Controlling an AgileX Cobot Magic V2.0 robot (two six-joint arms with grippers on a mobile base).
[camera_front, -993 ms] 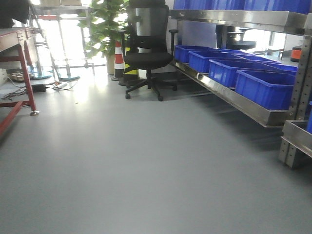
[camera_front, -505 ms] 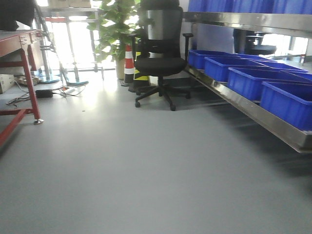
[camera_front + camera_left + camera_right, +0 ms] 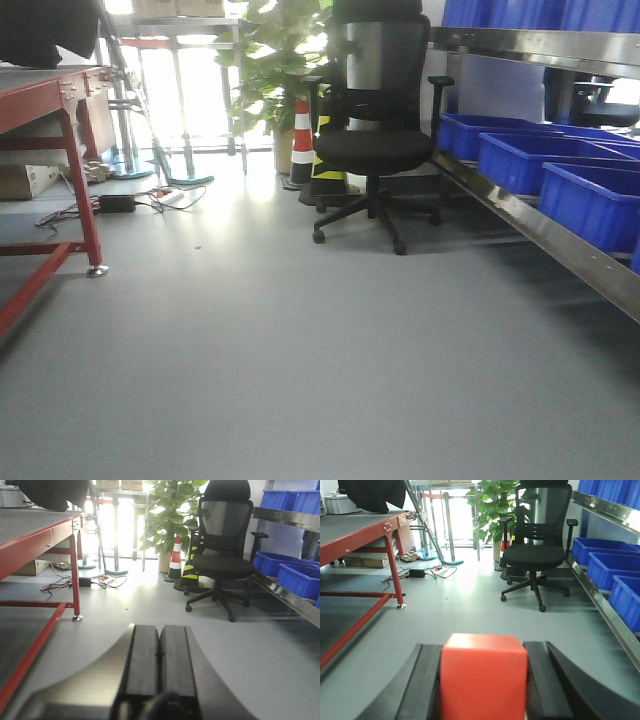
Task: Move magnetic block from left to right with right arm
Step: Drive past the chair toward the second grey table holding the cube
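The magnetic block (image 3: 483, 677), a plain red cube, fills the bottom of the right wrist view, pinched between the two black fingers of my right gripper (image 3: 483, 680), which is shut on it and held above the grey floor. In the left wrist view my left gripper (image 3: 160, 655) is shut, its two black pads pressed together with nothing between them. Neither gripper nor the block shows in the front view.
A red-framed table (image 3: 60, 95) stands at the left. A black office chair (image 3: 375, 140), a traffic cone (image 3: 302, 140) and a potted plant (image 3: 275, 60) are ahead. Blue bins (image 3: 590, 200) sit on a steel shelf at the right. Cables (image 3: 130, 205) lie on the floor.
The front view has swung left: the chair and blue bins have slid to the right in frame, and the red table has come further into view.
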